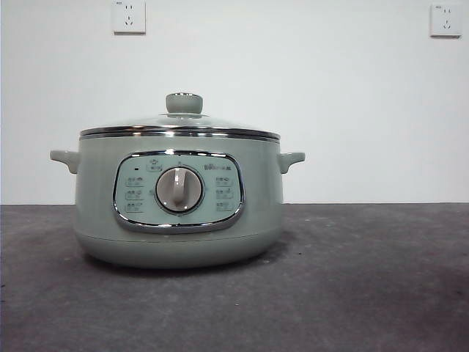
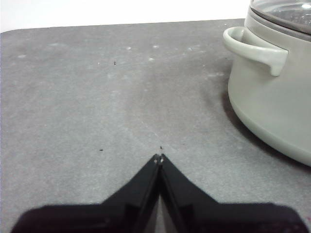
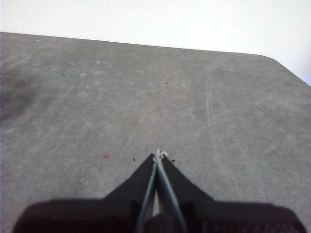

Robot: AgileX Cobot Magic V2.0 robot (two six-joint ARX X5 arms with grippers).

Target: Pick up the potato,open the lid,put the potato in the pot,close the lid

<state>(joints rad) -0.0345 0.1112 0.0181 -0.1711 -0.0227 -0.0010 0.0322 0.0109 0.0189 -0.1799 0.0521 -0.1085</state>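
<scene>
From the front camera I see a dark grey table (image 1: 381, 293) running across the lower part of the picture, with a plain white wall (image 1: 330, 103) behind it. High on the wall at the left is a white socket (image 1: 129, 16), and a second socket (image 1: 446, 20) sits high at the far right.

Left of centre stands the pot (image 1: 179, 235), pale green, upright on the table. A small side handle (image 1: 64, 158) sticks out at its left. On its front is a chrome-framed panel (image 1: 220, 192) with a round dial (image 1: 179, 189) in the middle. A matching handle (image 1: 292, 159) sticks out at its right. The lid (image 1: 179, 126) is seated flat on the pot's rim, its green knob (image 1: 184, 103) on top. I see the potato in none of my three views.

No arm shows in the front camera. Nothing stands on the table around the pot.

In my left wrist camera, the left gripper (image 2: 159, 158) hangs over bare table with its jaws clenched together, tips touching, grasping nothing. The pot's side and one handle are nearby, apart from the gripper.

In my right wrist camera, the right gripper (image 3: 159, 155) is likewise pressed closed on nothing, above scuffed grey table, with a rounded table corner beyond.
</scene>
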